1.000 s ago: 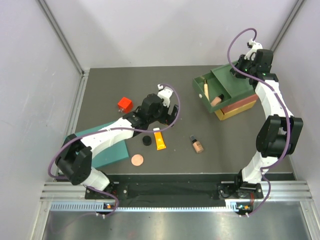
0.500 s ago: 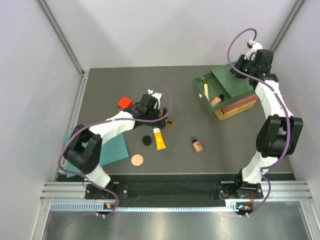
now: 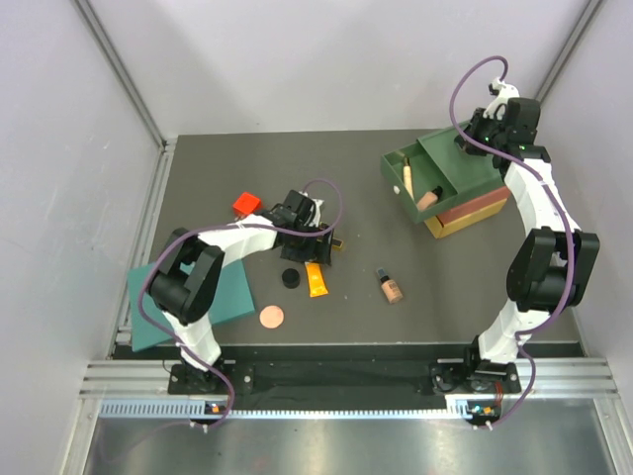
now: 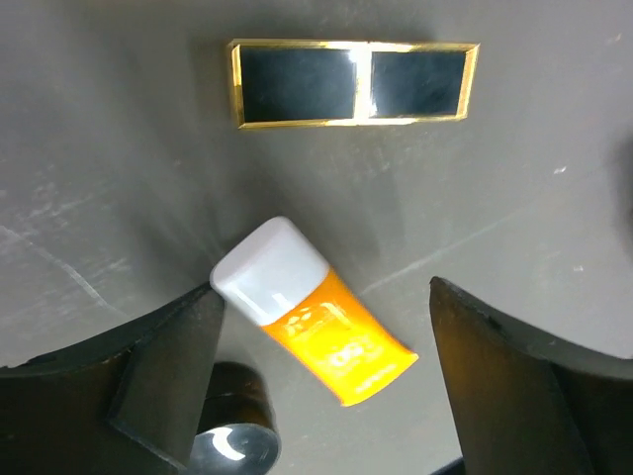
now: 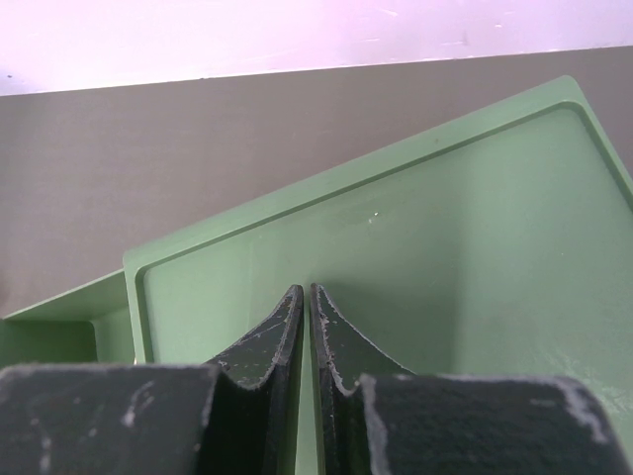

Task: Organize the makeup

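Observation:
My left gripper (image 3: 318, 247) is open and empty, just above the orange tube with white cap (image 3: 316, 279). In the left wrist view the tube (image 4: 312, 312) lies on the mat between the fingers (image 4: 148, 381), untouched. The black-gold palette (image 4: 354, 83) lies just beyond it and the black round compact (image 4: 232, 445) is by the left finger. The compact (image 3: 290, 278), copper disc (image 3: 271, 316) and a beige bottle (image 3: 389, 286) lie on the mat. A cream stick (image 3: 406, 176) and another beige bottle (image 3: 427, 198) lie in the open green drawer. My right gripper (image 5: 307, 297) is shut and empty over the green box top (image 5: 445, 257).
The stacked green, red and yellow drawer box (image 3: 460, 188) stands at the back right with its top drawer pulled out to the left. A teal sheet (image 3: 223, 297) lies at the front left under the left arm. A small red block (image 3: 246, 205) sits behind the left gripper.
My left arm has folded in and its gripper has shifted left and nearer, over the orange tube's cap. The right arm has not moved.

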